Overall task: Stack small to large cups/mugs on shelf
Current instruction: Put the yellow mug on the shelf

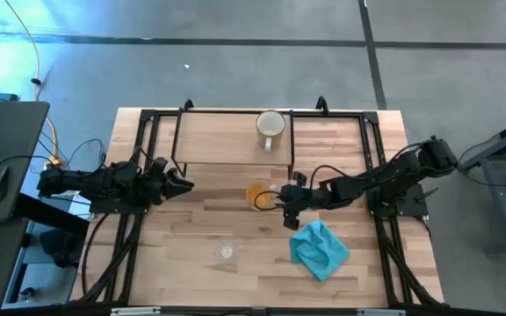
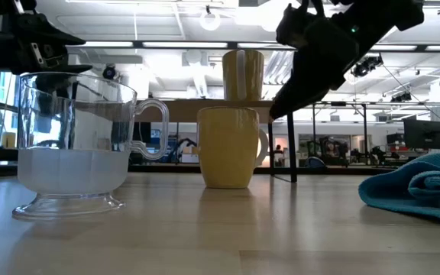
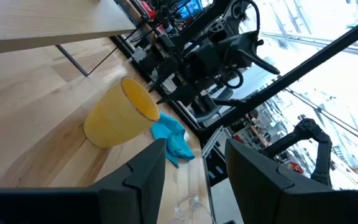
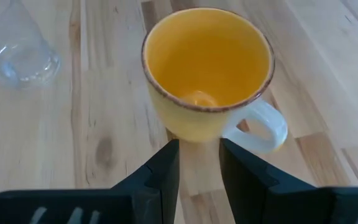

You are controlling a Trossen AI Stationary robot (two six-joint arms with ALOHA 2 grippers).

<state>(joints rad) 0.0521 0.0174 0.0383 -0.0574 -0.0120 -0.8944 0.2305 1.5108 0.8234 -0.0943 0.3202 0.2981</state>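
A: What sits nearest the front edge of the table?

B: The clear glass cup (image 1: 227, 252), upright on the wooden tabletop (image 1: 191, 228). To its right lies the teal cloth (image 1: 320, 248), crumpled.

A: And behind those?

B: The orange mug (image 1: 258, 195), upright on the table just in front of the shelf (image 1: 227, 140). The right gripper (image 1: 286, 200) is right beside it, on the handle side. From the right wrist view its fingers (image 4: 160, 177) stand a little apart, released, with nothing between them, and the mug sits just ahead of their tips.

A: Is it touching the mug?

B: Hard to say; from above they look to be in contact or nearly so, but I cannot tell for sure.

A: The other arm?

B: The left gripper (image 1: 181, 183) waits at the table's left side, near the shelf's left front leg, fingers spread and empty.

A: Farthest back?

B: The cream-white mug (image 1: 271, 125) stands on the shelf, right of its middle, handle toward the front.
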